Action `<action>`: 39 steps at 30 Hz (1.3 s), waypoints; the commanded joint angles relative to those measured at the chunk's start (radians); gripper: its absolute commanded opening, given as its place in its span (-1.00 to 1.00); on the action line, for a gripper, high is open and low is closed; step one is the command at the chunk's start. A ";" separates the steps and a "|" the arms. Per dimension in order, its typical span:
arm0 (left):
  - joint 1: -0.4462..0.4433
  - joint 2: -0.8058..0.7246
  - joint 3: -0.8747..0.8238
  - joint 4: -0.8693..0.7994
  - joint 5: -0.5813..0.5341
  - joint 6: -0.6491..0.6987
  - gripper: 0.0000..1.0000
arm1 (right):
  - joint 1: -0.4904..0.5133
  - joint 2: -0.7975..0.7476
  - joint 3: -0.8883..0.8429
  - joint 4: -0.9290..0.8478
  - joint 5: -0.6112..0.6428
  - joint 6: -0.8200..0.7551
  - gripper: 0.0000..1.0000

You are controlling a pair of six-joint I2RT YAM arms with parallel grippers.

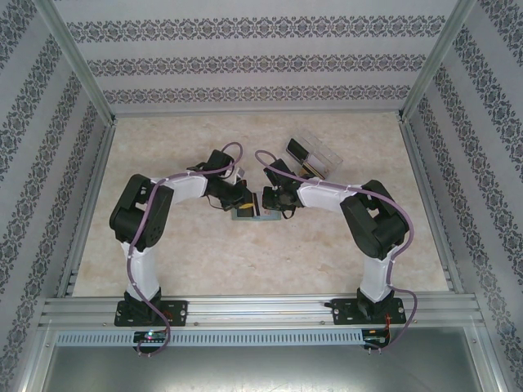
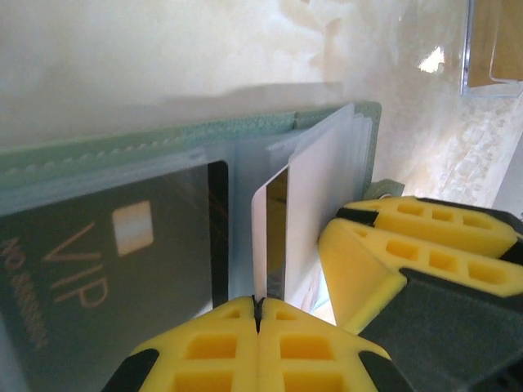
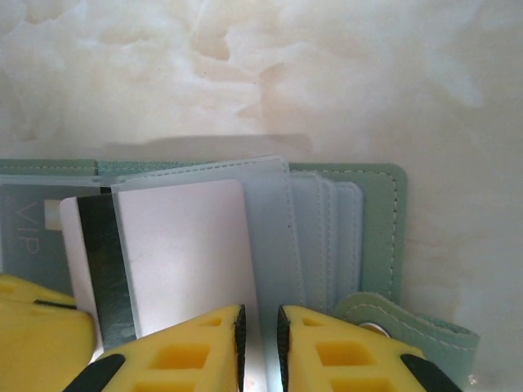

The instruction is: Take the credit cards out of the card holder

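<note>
My left hand (image 2: 258, 320) grips the pale card (image 2: 319, 192) by its edge, likely stiff and slick, while my right hand (image 3: 259, 339) is open at a clear sleeve (image 3: 268, 216) of the soft card holder (image 3: 382, 237), open on the tabletop (image 3: 327, 73).

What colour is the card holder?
The card holder is pale grey-green, clearest in the right wrist view.

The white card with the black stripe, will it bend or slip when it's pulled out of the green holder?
Probably stiff: the white card shows straight edges, partly out of its clear sleeve. Possibly slippery: its face looks smooth, and the left end effector pinches only a thin edge. The card holder looks soft, so it may drag along.
</note>
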 commanded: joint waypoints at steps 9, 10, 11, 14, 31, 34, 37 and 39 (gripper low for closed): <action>0.018 -0.042 -0.041 0.002 0.003 0.003 -0.96 | -0.016 0.012 -0.020 -0.002 -0.096 -0.004 -0.67; 0.018 -0.038 -0.041 0.011 0.009 -0.002 -0.90 | -0.016 0.018 -0.018 -0.004 -0.097 -0.002 -0.70; 0.018 -0.035 -0.040 0.018 0.015 -0.007 -0.83 | -0.016 0.025 -0.017 -0.006 -0.097 -0.002 -0.71; 0.018 -0.027 -0.038 0.039 0.032 -0.018 -0.61 | -0.014 0.041 -0.010 -0.018 -0.099 -0.006 -0.76; 0.017 -0.088 -0.031 -0.021 -0.098 -0.012 -0.92 | -0.017 0.033 -0.019 -0.016 -0.080 0.008 -0.74; 0.018 -0.167 -0.022 -0.092 -0.169 0.015 -0.94 | -0.024 0.000 -0.025 0.008 -0.099 0.013 -0.74; 0.017 -0.238 -0.018 -0.164 -0.233 0.040 -0.94 | -0.028 -0.043 -0.022 0.020 -0.121 0.009 -0.72; 0.018 -0.291 -0.019 -0.213 -0.295 0.065 -0.95 | -0.032 -0.080 -0.028 0.044 -0.151 0.004 -0.65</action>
